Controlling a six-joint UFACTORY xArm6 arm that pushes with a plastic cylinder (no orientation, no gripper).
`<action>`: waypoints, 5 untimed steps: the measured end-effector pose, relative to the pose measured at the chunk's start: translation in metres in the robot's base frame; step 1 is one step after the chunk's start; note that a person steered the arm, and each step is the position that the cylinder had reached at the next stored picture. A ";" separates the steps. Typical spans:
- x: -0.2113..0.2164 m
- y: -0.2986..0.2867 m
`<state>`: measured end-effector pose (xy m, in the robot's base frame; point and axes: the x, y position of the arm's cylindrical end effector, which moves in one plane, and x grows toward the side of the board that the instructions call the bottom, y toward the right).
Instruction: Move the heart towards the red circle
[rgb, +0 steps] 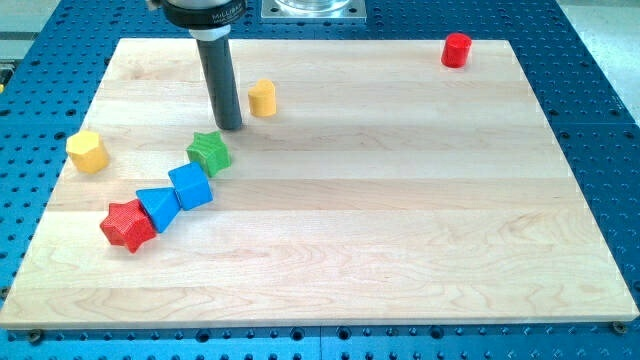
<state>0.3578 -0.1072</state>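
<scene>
The yellow heart (262, 98) sits near the view's top, left of centre on the wooden board. The red circle (457, 49) stands far off at the board's top right corner. My tip (230, 127) rests on the board just left of and slightly below the heart, with a small gap between them. The green star (209, 152) lies just below and left of my tip.
A blue cube (190, 186), a blue triangle (158, 207) and a red star (128, 225) form a touching diagonal row down-left of the green star. A yellow hexagon (87, 151) sits near the board's left edge (70, 160).
</scene>
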 end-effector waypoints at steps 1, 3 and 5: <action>-0.033 0.057; -0.052 0.048; -0.080 0.160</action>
<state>0.2776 0.0532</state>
